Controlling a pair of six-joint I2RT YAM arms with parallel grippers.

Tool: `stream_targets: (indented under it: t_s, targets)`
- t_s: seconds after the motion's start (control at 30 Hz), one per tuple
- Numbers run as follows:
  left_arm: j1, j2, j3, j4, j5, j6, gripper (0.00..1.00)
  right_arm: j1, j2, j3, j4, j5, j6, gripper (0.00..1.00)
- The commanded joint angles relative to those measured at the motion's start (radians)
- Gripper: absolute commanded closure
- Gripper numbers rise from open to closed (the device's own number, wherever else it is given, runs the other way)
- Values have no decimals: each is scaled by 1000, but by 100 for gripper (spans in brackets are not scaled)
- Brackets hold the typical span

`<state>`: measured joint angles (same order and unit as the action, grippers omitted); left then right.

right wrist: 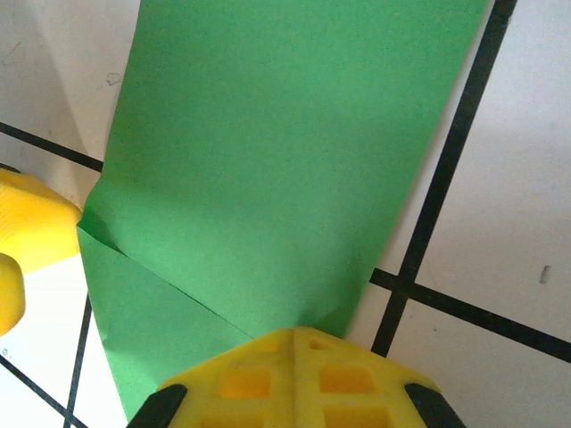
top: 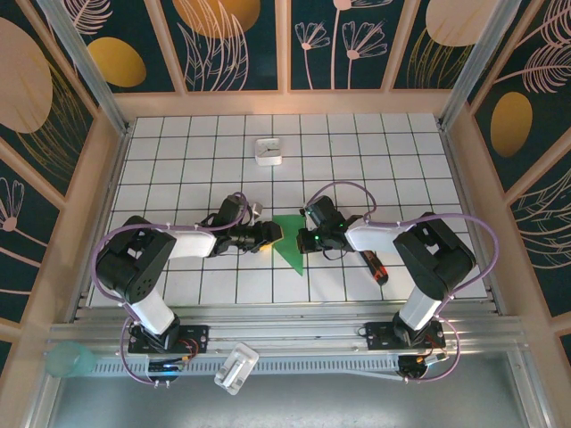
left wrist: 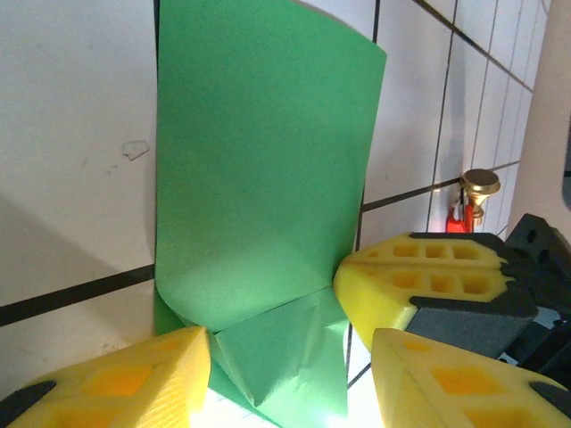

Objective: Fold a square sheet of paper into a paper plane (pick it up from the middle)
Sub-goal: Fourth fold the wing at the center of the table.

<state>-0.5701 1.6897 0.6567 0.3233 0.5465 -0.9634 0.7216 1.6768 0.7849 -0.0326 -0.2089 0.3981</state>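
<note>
From above, the paper (top: pixel 291 241) lies on the table (top: pixel 357 152) between the left jaws and the right jaws. Left wrist: your left jaws stand spread astride its creased corner. Right wrist: the right jaws are pressed together on its edge; a crooked close could skew the crease or tug it free.

Your left gripper (left wrist: pixel 290 379): yellow fingers (left wrist: pixel 116 383) spread apart at bottom edge, green sheet (left wrist: pixel 259 178) lying between them, ungripped. Sheet's big flap curls up off white tiled table (left wrist: pixel 71 134); small creased triangle at near end. Right gripper (left wrist: pixel 350 283): fingers pressed together, touching sheet's right edge. Beyond it, note red tool (left wrist: pixel 458 214), brass knob (left wrist: pixel 481 182).
</note>
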Motion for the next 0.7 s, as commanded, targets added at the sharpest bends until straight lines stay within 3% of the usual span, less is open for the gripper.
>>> stream_targets:
  t_s: [0.0, 0.2, 0.43, 0.67]
  targets:
    - [6, 6, -23, 54, 14, -53, 49, -2, 27, -25, -23, 46, -14, 100]
    - [7, -2, -5, -60, -66, -8, 50, -2, 26, -27, -23, 46, -16, 100]
    - [7, 12, 4, -80, -73, 4, 54, -2, 27, -29, -20, 46, -16, 100]
    - [8, 18, 21, -82, -65, 10, 66, -2, 26, -27, -25, 52, -18, 100]
